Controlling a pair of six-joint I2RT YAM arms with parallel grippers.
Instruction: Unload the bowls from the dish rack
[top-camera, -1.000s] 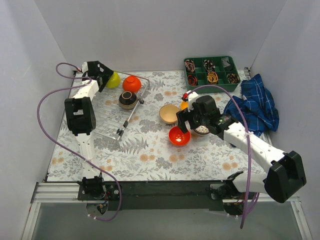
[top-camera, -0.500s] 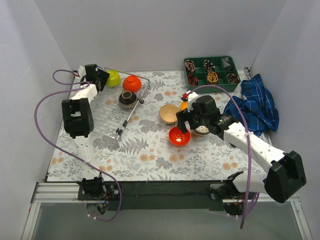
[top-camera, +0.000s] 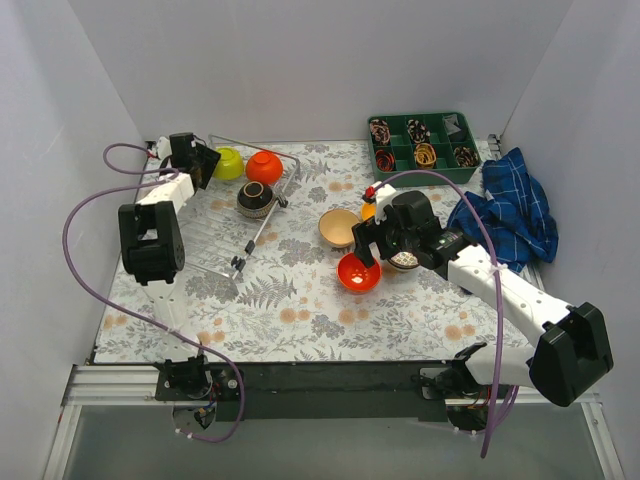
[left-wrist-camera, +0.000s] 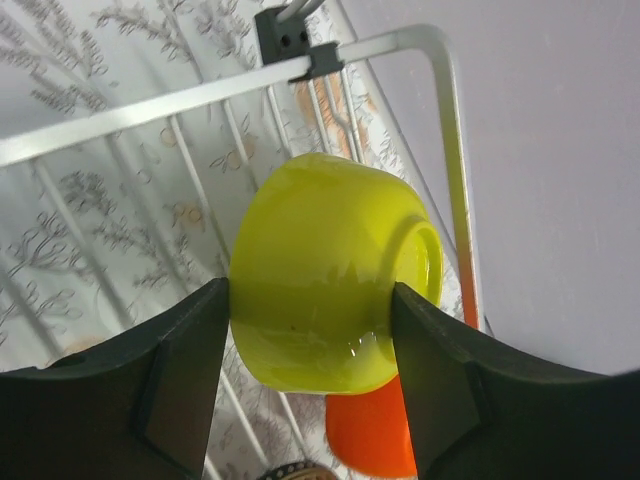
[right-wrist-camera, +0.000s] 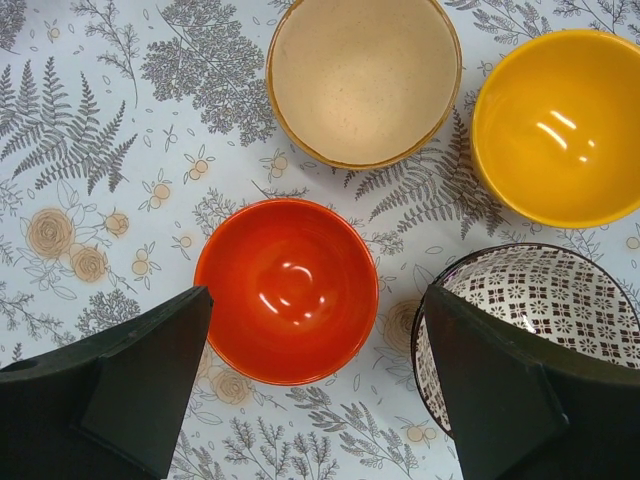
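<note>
In the left wrist view a lime green bowl (left-wrist-camera: 320, 270) sits upside down in the dish rack (left-wrist-camera: 200, 95), and my left gripper (left-wrist-camera: 312, 330) is shut on it, one finger pressed on each side. In the top view this is the rack's far corner (top-camera: 229, 162). A red-orange bowl (top-camera: 264, 166) and a dark brown bowl (top-camera: 256, 199) also sit in the rack (top-camera: 225, 232). My right gripper (right-wrist-camera: 315, 300) hangs open above a red-orange bowl (right-wrist-camera: 285, 290) on the table. Beside that one stand beige (right-wrist-camera: 362, 75), yellow-orange (right-wrist-camera: 560, 125) and grey-patterned (right-wrist-camera: 540, 310) bowls.
A green compartment tray (top-camera: 420, 140) with small items stands at the back right. A crumpled blue cloth (top-camera: 510, 210) lies along the right wall. White walls close in the table on three sides, and the left gripper works close to the back left corner.
The left gripper's fingers have come together onto the lime green bowl, and the left arm has shifted slightly left. The right arm has stayed where it was.
</note>
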